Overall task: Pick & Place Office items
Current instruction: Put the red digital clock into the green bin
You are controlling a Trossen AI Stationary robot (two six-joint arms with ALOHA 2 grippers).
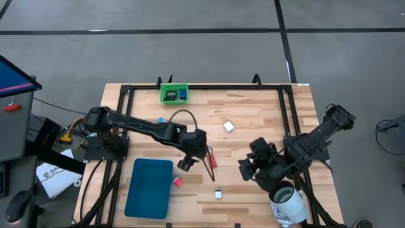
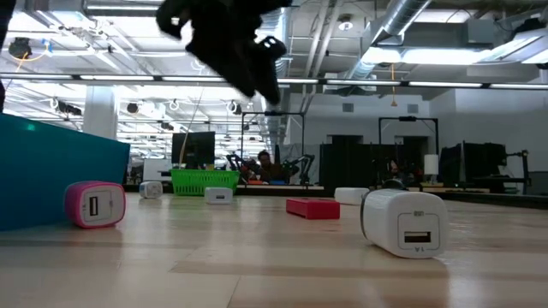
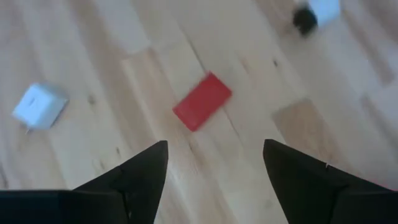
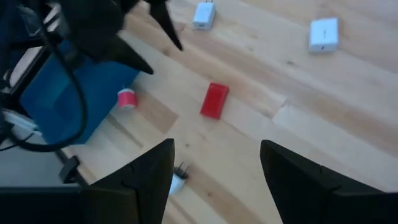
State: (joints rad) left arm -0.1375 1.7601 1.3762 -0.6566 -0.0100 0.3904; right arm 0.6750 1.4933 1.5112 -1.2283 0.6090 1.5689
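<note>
The left gripper [image 3: 214, 163], jaws wide and empty, hangs above the flat red oblong block [image 3: 202, 101] at frame centre. A misaligned descent could push the thin block aside instead of straddling it. The right gripper [image 4: 214, 163], also wide and empty, waits at lower right.

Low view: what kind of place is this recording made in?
Probably a robotics lab or workshop: exposed ceiling ducts, monitors on benches behind, and a wooden table set with small chargers.

Bin [image 1: 173, 94] at counter [image 1: 253, 114] back edge, left of centre. Tray [image 1: 149, 187] front left; small charger [image 1: 178, 182] just right of it. Flat block [image 1: 211, 158] mid-counter, under left end effector [image 1: 195, 159]. Cube [image 1: 228, 126] behind, to its right. Plug [image 1: 218, 194] near front. Mug [image 1: 290, 204] front right.
</note>
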